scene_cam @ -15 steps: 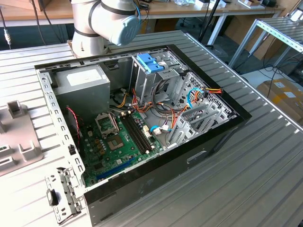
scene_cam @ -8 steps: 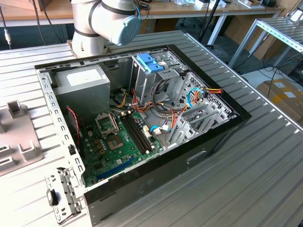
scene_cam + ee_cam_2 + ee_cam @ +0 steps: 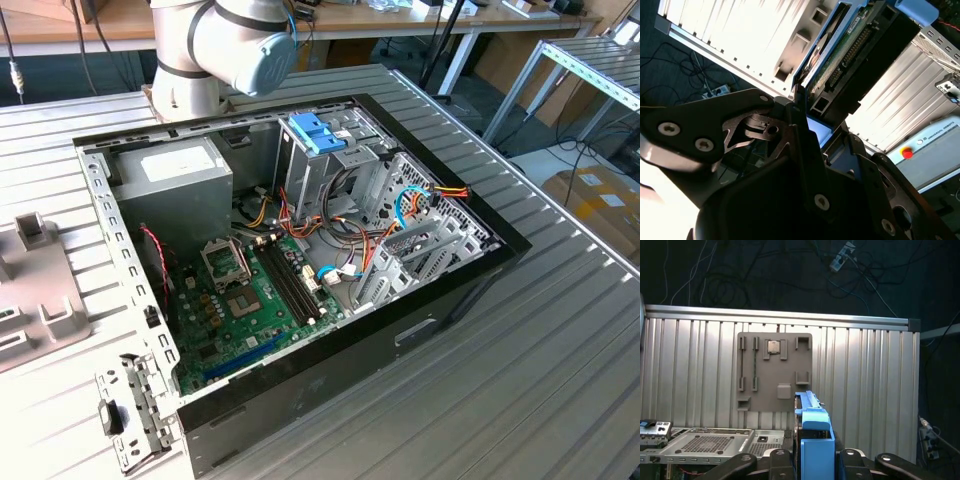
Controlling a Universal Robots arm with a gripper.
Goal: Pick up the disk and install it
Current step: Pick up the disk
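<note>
My claw pinches the disk by its blue carrier end; thin grip may let it twist, then snag the cables in the computer case.

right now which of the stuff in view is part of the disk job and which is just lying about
In the job:
disk, held in the gripper
open computer case, probably where the disk goes

Lying about:
grey holder plate
loose metal bracket
cardboard boxes
</note>
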